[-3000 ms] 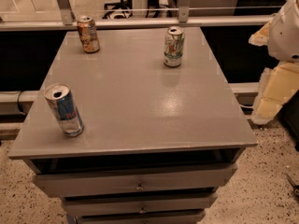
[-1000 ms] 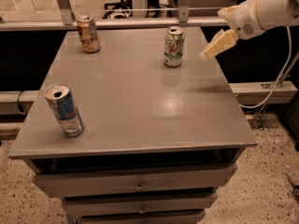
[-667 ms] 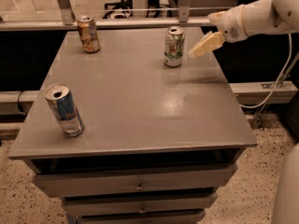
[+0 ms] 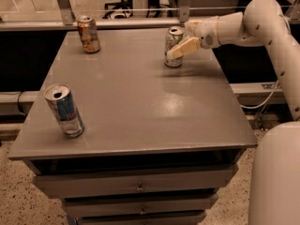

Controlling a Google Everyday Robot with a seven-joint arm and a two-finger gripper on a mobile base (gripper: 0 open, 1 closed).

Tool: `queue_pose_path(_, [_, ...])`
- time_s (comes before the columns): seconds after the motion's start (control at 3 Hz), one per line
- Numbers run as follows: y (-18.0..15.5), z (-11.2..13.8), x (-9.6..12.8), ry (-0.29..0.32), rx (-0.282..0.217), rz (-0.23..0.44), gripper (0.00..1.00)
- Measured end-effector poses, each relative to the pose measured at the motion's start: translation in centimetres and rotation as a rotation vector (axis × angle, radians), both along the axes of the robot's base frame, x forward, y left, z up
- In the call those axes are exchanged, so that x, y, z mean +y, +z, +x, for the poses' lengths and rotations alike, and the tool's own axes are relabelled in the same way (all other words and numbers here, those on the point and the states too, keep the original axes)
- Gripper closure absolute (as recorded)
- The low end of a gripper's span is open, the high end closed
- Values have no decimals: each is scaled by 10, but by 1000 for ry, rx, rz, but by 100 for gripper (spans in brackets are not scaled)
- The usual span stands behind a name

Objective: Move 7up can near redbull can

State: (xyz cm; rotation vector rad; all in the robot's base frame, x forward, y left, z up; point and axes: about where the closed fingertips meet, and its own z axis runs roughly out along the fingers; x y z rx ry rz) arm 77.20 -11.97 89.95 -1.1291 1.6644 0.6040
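Note:
The 7up can (image 4: 174,36), pale with green lettering, stands upright at the far right of the grey table (image 4: 140,93). My gripper (image 4: 181,48) reaches in from the right on a white arm (image 4: 243,25) and is right at the can, its cream tip across the can's front. The redbull can (image 4: 64,110), blue and silver, stands upright near the table's front left edge, far from the 7up can.
An orange-brown can (image 4: 88,34) stands at the table's far left corner. Drawers (image 4: 138,187) sit under the tabletop. A rail (image 4: 122,11) runs behind the table. A white part of the robot's body (image 4: 276,172) fills the lower right.
My arm has swung in from the right and moved left and down, from beside the table to right up against the 7up can. The cans have not moved.

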Motion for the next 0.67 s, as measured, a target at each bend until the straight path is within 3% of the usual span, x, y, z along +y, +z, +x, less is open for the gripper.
queue_pose_path(0.33, [-3,-5,21,50,18,35,15])
queue_pose_path(0.67, [4,-22,37,107,51,65,46])
